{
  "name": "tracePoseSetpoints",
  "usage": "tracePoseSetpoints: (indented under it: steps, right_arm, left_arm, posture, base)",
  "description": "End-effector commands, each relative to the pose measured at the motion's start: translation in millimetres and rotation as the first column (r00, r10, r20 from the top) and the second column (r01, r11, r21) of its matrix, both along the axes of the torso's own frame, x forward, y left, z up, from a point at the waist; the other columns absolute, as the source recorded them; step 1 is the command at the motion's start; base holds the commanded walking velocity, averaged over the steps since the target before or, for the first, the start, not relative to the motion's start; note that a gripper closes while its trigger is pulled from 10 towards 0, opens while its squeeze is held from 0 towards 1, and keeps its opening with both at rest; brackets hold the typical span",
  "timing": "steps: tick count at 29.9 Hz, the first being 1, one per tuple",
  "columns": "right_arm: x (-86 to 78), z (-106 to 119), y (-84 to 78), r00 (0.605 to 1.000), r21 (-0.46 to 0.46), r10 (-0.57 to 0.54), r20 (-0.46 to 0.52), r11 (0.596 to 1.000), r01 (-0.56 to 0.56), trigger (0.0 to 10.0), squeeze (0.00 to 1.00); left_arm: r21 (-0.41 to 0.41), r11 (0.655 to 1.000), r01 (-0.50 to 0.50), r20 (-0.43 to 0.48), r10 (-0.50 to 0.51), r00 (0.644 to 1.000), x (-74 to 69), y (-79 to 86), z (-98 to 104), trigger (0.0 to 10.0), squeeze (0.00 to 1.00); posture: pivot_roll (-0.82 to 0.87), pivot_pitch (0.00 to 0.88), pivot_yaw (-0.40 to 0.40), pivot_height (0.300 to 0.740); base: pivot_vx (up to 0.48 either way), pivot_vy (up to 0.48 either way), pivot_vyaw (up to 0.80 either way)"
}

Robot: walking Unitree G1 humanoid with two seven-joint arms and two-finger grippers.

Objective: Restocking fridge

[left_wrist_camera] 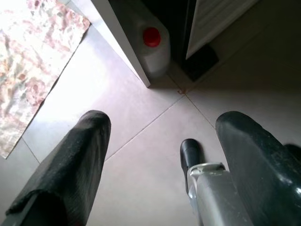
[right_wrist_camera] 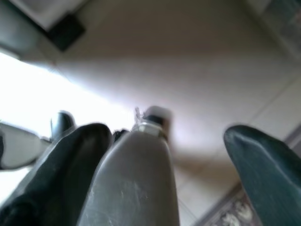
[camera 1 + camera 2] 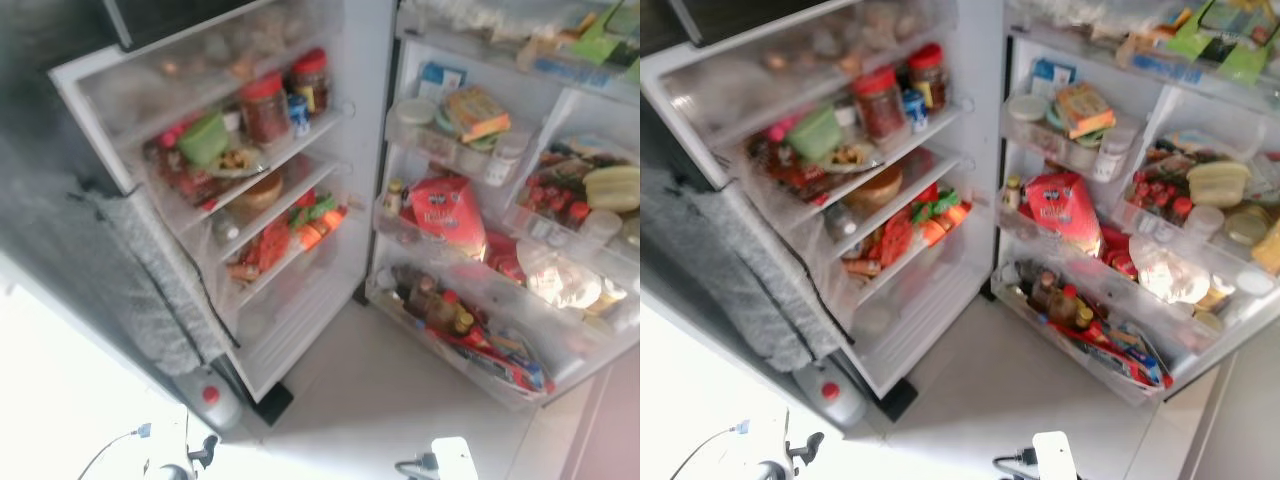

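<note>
The fridge [image 3: 340, 150] is seen open ahead, shelves full; both grippers, left [image 1: 160, 155] and right [image 2: 164, 155], are hung spread over floor [image 1: 141, 117], a possibly plastic jug [image 1: 153, 44] near left.

Floor: pale square tiles [image 3: 370, 390] with thin grout lines, running up to the foot of the open appliance.
Light: strong daylight washes out the tiles at the near left [image 3: 60, 400]; the middle of the floor lies in soft shade.
Rug: a floral rug [image 1: 28, 61] in pink and cream lies flat on the tiles.
Jug: a white plastic jug [image 1: 153, 44] with a red cap stands on the floor, against a white panel edge.
Cable: a thin cable [image 3: 115, 445] trails over the bright patch.
</note>
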State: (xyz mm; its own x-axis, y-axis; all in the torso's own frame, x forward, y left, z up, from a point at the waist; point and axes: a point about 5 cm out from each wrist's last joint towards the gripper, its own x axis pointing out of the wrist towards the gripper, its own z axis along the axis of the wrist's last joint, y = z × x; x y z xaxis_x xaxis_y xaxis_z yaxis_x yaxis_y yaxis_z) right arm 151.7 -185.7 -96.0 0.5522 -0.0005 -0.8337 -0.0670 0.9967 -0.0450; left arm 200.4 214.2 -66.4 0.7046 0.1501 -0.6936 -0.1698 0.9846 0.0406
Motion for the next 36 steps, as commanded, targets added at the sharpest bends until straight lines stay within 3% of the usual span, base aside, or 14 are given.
tracePoseSetpoints:
  steps: [1,8,18,24,29,36]
  right_arm:
    - [-6.9,-3,2.2,0.999,0.008,-0.002,-0.038,1.000,0.002,10.0,0.00]
    - [-7.0,-4,2.0,0.999,0.000,-0.011,-0.038,1.000,0.011,10.0,0.00]
    - [-11.2,-5,-1.8,0.982,-0.016,-0.188,-0.029,0.982,0.187,10.0,0.00]
    - [-16.1,-6,-4.6,0.937,-0.044,-0.347,-0.033,0.937,0.346,10.0,0.00]
    - [-18.1,-7,-5.7,0.916,-0.079,-0.399,-0.034,0.915,0.396,10.0,0.00]
    - [-23.1,-7,-6.5,0.852,-0.104,-0.522,-0.028,0.850,0.517,10.0,0.00]
  left_arm:
    - [0.006,1.000,-0.020,-0.030,0.020,0.999,-9.1,5.2,-4,10.0,0.00]
    - [0.012,1.000,-0.012,-0.034,0.012,0.999,-7.7,4.5,-4,10.0,0.00]
    - [0.017,1.000,-0.011,-0.034,0.012,0.999,-6.6,5.2,-3,10.0,0.00]
    - [0.021,1.000,-0.013,-0.035,0.013,0.999,-6.0,6.7,-3,10.0,0.00]
    - [0.021,1.000,-0.012,-0.034,0.013,0.999,-5.5,6.9,-2,10.0,0.00]
    - [0.019,1.000,0.000,-0.032,0.000,1.000,-4.7,4.4,-2,10.0,0.00]
  posture:
    - [-0.05,0.055,0.071,0.740]
    - [-0.05,0.052,0.075,0.740]
    - [-0.06,0.044,0.074,0.740]
    - [-0.07,0.040,0.073,0.740]
    - [-0.08,0.030,0.075,0.740]
    - [-0.08,0.021,0.080,0.740]
  base:
    - [0.000,0.000,0.00]
    - [0.000,0.000,0.00]
    - [0.000,0.000,0.00]
    - [0.000,0.000,0.00]
    - [0.000,0.000,0.00]
    - [0.000,0.000,0.00]
